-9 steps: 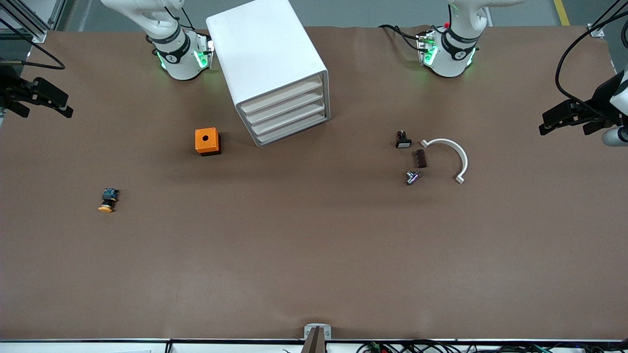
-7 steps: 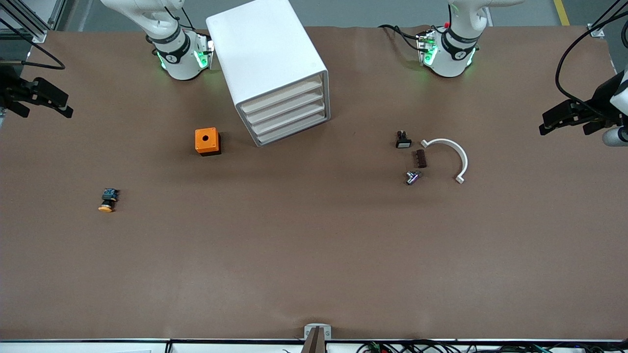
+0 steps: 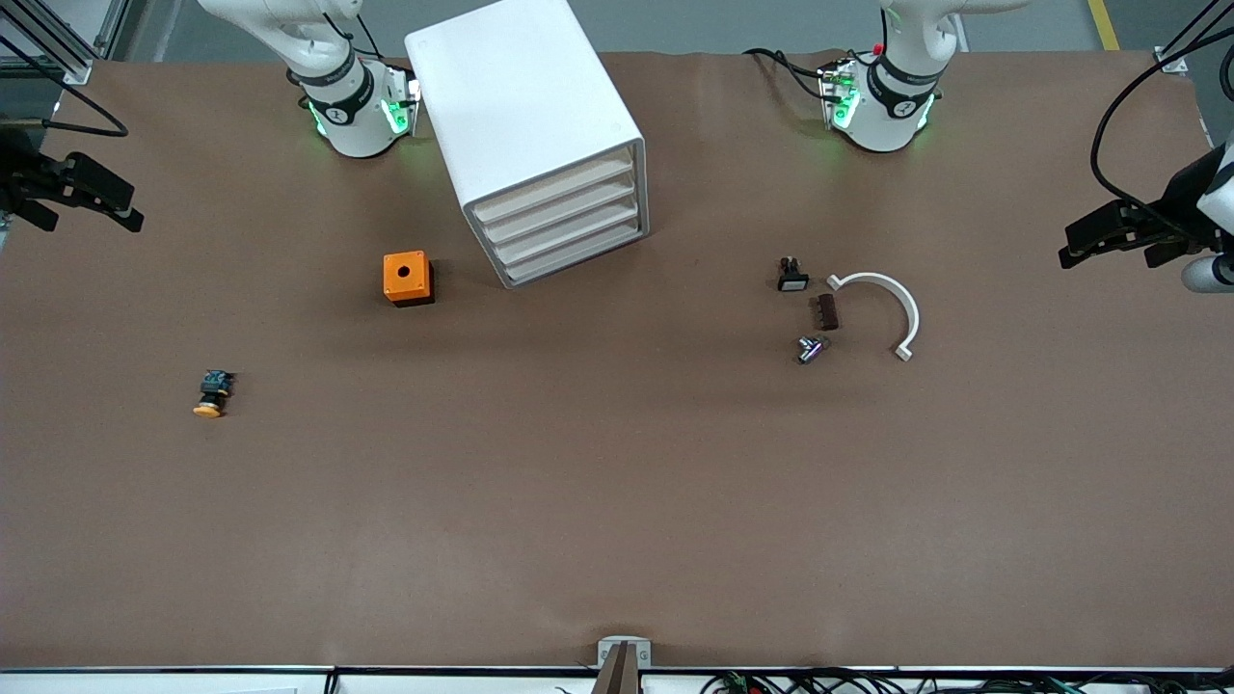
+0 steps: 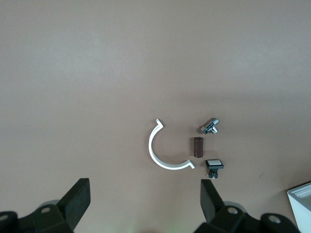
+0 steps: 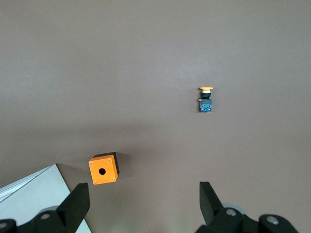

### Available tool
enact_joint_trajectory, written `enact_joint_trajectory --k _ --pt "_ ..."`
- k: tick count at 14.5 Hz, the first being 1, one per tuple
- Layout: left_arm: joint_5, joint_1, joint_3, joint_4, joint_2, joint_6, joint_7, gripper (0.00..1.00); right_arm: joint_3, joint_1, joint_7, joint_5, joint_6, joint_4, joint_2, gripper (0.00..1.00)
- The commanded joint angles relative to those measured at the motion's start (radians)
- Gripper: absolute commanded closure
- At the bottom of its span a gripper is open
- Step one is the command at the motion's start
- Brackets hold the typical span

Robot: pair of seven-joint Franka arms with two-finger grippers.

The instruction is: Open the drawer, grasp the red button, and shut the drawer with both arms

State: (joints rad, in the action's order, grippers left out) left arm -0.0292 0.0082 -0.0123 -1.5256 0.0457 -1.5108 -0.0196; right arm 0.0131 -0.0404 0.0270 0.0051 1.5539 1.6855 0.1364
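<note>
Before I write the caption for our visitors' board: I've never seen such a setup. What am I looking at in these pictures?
Two white robot arms stand at a brown table. One picture looks down from a high camera facing them; the other two come from cameras on each arm's wrist.

The left gripper hangs over its end of the table, the right gripper over its own end. Both have open jaws and hold nothing.

On the table: a white drawer cabinet with all drawers shut, an orange cube with a round hole beside it, and a pushbutton with an orange-yellow cap nearer the camera. Toward the left arm's end lie a white curved piece, a small brown block, a metal fitting and a small black switch.
</note>
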Motion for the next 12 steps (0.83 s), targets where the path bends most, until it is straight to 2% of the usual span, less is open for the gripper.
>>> enact_joint_trajectory --k 1,12 --pt "-0.005 0.004 -0.002 0.021 0.048 0.015 -0.003 0.0 -0.001 0.004 -0.016 -0.007 0.0 0.005 0.014 0.0" --pt "-0.011 -0.022 -0.009 0.024 0.316 -0.163 -0.025 0.0 -0.001 0.005 -0.016 -0.007 -0.001 0.003 0.014 0.0"
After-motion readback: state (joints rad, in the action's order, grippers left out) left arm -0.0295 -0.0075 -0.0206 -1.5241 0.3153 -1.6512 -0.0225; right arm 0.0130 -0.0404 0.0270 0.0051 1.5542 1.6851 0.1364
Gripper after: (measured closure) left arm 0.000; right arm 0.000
